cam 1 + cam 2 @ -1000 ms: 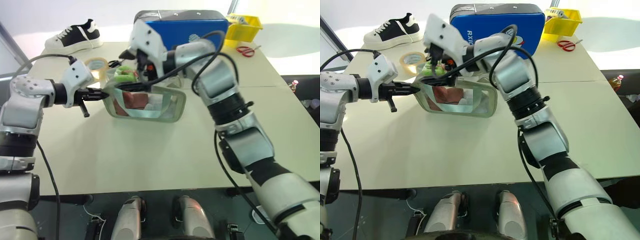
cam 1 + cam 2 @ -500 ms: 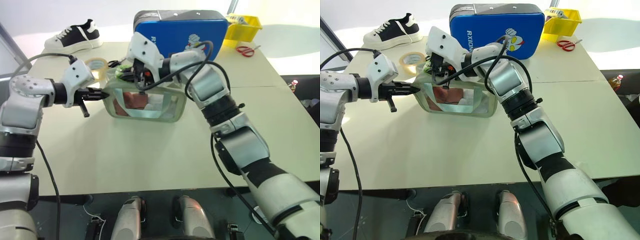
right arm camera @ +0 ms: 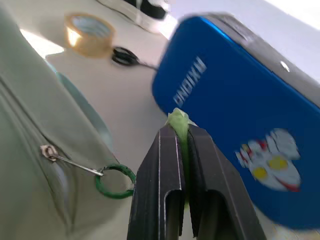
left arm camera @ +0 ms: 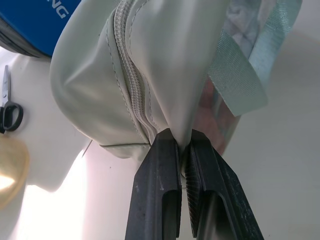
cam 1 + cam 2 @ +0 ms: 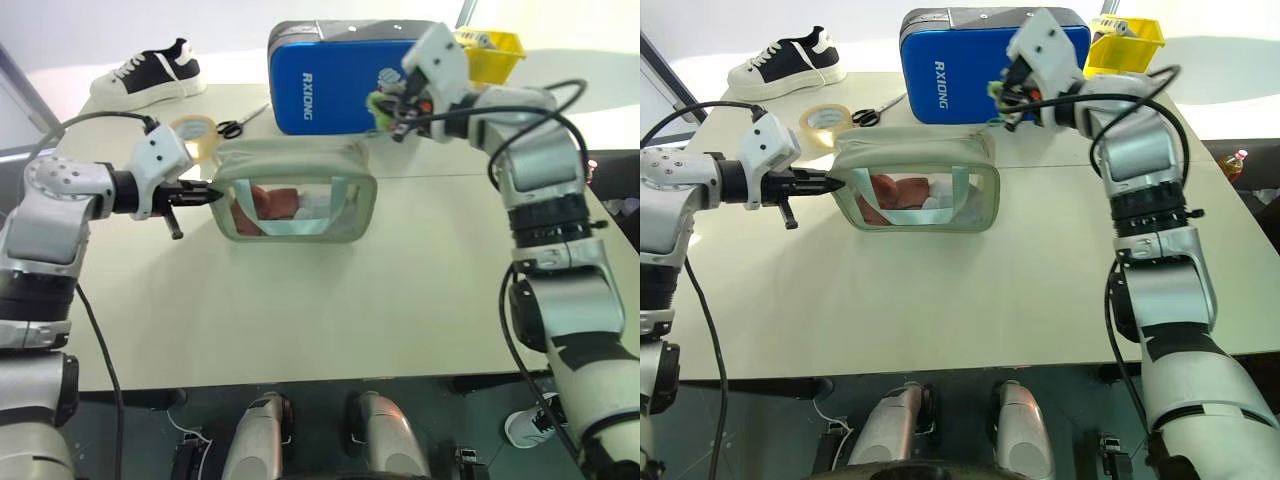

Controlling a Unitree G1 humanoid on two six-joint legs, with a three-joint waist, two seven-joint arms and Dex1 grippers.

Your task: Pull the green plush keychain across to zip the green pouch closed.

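Note:
The green pouch (image 5: 296,158) lies on the table's middle, its top zipper (image 4: 131,95) drawn shut along the part I see. My left gripper (image 5: 206,193) is shut on the fabric at the pouch's left end (image 4: 165,100). Past the pouch's right end, in front of the blue case, my right gripper (image 5: 388,110) is shut on the green plush keychain (image 3: 178,119). A green ring (image 3: 116,181) and a thin metal pull (image 3: 50,151) link the keychain to the zipper. Reddish and white contents show through the clear side.
A large blue case (image 5: 330,75) stands behind the pouch. A tape roll (image 5: 195,130) and black scissors (image 5: 238,125) lie at the back left, with a sneaker (image 5: 150,70) beyond. A yellow bin (image 5: 490,48) and red scissors (image 5: 1132,90) sit back right.
My right gripper shut on the keychain at the pouch's left end and swept it right, past the pouch's right end. The pouch's top went from gaping to closed. The left gripper held still.

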